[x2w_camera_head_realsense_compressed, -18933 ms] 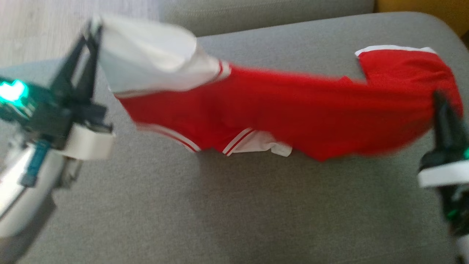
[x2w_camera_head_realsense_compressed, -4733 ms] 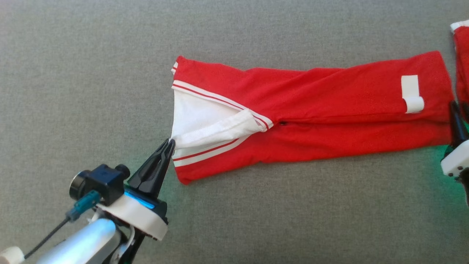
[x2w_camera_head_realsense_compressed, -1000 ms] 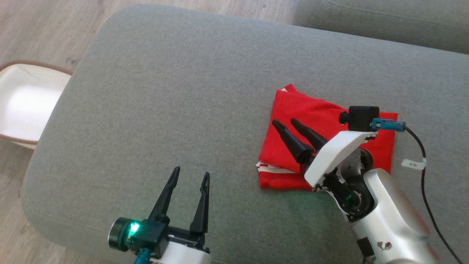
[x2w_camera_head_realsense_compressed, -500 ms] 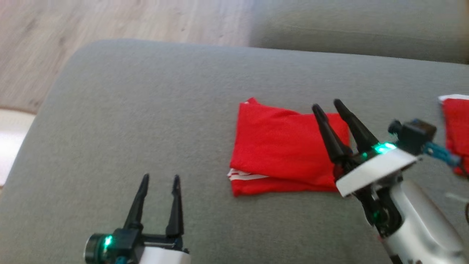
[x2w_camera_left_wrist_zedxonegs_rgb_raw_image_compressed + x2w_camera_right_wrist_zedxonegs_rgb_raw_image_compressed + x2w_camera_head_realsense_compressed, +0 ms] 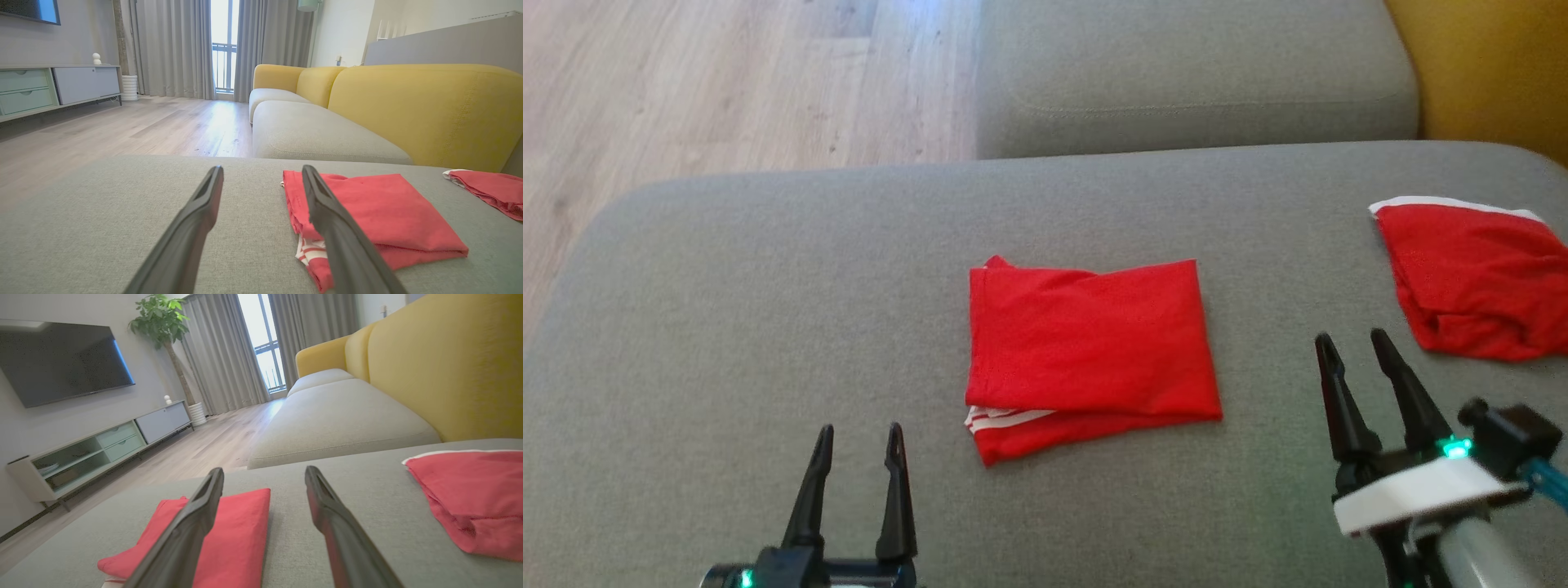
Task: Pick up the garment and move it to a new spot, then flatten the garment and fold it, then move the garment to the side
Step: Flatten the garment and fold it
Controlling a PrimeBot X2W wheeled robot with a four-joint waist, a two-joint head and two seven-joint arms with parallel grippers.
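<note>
The red garment [image 5: 1086, 351] lies folded into a neat rectangle in the middle of the grey cushion [image 5: 768, 310], white stripes showing at its near left corner. It also appears in the left wrist view as the garment [image 5: 367, 212] and in the right wrist view as the garment [image 5: 241, 531]. My left gripper [image 5: 860, 431] stands open near the front edge, left of the garment and apart from it. My right gripper [image 5: 1352, 339] stands open to the garment's right, holding nothing.
A second red piece of clothing with a white edge [image 5: 1474, 278] lies at the cushion's right side. Another grey seat cushion [image 5: 1192, 73] and a yellow backrest [image 5: 1494, 65] lie beyond. Wooden floor [image 5: 686, 90] runs along the far left.
My right gripper has come off the folded garment and drawn back to the right and toward me. The head camera has also shifted, bringing more of the second red piece into view.
</note>
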